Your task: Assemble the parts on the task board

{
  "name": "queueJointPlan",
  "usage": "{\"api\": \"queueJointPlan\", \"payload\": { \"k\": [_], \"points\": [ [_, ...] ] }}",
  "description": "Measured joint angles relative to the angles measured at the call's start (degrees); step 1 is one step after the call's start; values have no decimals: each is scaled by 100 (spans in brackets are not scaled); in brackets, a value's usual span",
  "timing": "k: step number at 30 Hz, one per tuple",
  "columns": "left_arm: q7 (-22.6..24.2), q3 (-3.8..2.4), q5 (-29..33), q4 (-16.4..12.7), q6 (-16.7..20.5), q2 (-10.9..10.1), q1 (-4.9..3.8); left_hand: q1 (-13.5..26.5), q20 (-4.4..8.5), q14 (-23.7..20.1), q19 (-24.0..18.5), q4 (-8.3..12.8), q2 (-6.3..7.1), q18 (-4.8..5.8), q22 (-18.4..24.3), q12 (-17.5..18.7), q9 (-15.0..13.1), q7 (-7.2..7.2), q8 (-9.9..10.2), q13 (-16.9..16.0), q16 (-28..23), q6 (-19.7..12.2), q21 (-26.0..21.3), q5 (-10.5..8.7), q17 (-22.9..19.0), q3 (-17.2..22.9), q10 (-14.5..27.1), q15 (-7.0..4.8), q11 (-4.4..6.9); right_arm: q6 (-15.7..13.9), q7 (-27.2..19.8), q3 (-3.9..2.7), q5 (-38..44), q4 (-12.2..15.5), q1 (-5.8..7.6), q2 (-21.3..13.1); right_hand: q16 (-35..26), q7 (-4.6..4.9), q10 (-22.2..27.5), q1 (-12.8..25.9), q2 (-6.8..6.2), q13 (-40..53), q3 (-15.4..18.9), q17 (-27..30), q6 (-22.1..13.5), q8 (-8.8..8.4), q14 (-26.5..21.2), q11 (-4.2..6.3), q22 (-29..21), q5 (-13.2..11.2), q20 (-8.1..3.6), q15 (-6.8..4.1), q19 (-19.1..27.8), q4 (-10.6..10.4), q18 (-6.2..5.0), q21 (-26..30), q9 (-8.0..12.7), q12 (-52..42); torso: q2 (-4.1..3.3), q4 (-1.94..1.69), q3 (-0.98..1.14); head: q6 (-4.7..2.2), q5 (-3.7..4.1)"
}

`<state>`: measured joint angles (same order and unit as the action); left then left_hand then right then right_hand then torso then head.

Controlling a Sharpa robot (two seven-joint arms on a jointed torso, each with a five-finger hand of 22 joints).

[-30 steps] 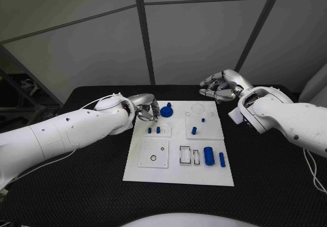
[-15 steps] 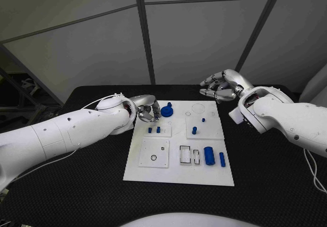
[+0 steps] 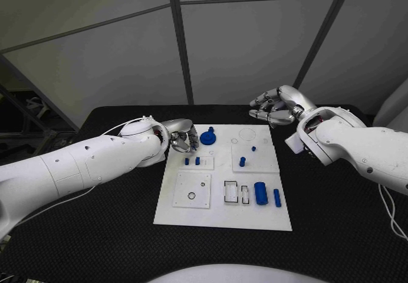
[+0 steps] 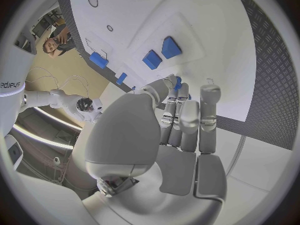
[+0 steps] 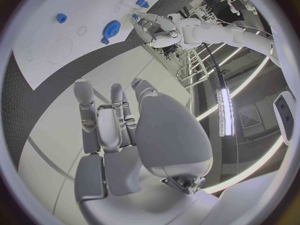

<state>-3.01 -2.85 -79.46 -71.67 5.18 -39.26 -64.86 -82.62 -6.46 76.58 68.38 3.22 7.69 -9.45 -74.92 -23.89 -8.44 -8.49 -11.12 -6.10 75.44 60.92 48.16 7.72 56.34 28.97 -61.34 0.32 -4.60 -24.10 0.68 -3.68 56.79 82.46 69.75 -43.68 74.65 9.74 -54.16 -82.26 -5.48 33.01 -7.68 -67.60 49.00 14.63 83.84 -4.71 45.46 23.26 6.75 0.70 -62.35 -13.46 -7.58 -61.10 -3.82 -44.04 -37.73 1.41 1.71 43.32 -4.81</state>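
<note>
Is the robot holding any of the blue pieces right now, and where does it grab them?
Yes. The left hand sits beside the blue gear on the task board, gripping a small blue piece at its fingertips. The right hand hovers empty beyond the board's far edge.

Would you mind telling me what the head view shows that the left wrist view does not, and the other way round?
The head view alone shows the whole task board, the right hand beyond its far edge, and the large blue cylinder near the front. The left wrist view alone shows the inside of the left hand, holding a small blue piece at the fingertips. Both show the left hand beside the blue gear and the two small blue pegs.
</note>
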Motion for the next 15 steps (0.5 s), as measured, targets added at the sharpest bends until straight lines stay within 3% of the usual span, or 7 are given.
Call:
{"api": "queueJointPlan", "payload": {
  "k": [1, 5, 6, 15],
  "points": [
    [-2, 0, 1, 2, -5, 2, -2, 0, 0, 0, 0, 0, 0, 249, 0, 0, 0, 0, 0, 0, 0, 0, 0, 0, 0, 0, 1, 0, -1, 0, 0, 0, 0, 0, 0, 0, 0, 0, 0, 0, 0, 0, 0, 0, 0, 0, 0, 0, 0, 0, 0, 0, 0, 0, 0, 0, 0, 0, 0, 0, 1, 1, 1],
    [-4, 5, 2, 3, -23, 6, -7, 0, 0, 0, 0, 0, 0, 235, 0, 0, 0, 0, 0, -4, 0, 0, 0, 0, 0, 0, 3, 0, -3, 0, 0, 0, 0, 1, 0, 0, 0, 0, 0, 0, 0, 1, 0, 0, 0, 0, 0, 0, 0, 0, 0, 0, 0, 0, 0, 0, 0, 0, 0, 1, 1, 15, 3],
    [-5, 6, 2, 3, -26, 7, -8, 0, 0, 0, 0, 0, 0, -22, 0, 0, 0, 0, 0, -4, 0, 0, 0, 0, 0, 0, 3, 0, -3, 0, 0, 0, 0, 2, 0, 0, 0, 0, 0, 0, 0, 1, 0, 0, 0, 0, 0, 0, 0, 0, 0, 0, 0, 0, 0, 0, 0, 0, 0, 1, 1, 16, 3],
    [-5, 16, 5, -3, -34, 18, -13, 0, 0, 0, 0, 0, 1, -10, 0, 0, 6, 0, 0, -6, 0, 0, 0, -6, 20, 0, 2, 0, -3, 1, 1, 0, 0, 4, 0, -2, 0, 0, 0, 0, 0, 1, 0, 0, 0, 0, 0, 0, 0, 0, 0, 0, 0, 0, 0, -1, 0, -1, 0, 3, 1, 21, 8]
  ]
}}
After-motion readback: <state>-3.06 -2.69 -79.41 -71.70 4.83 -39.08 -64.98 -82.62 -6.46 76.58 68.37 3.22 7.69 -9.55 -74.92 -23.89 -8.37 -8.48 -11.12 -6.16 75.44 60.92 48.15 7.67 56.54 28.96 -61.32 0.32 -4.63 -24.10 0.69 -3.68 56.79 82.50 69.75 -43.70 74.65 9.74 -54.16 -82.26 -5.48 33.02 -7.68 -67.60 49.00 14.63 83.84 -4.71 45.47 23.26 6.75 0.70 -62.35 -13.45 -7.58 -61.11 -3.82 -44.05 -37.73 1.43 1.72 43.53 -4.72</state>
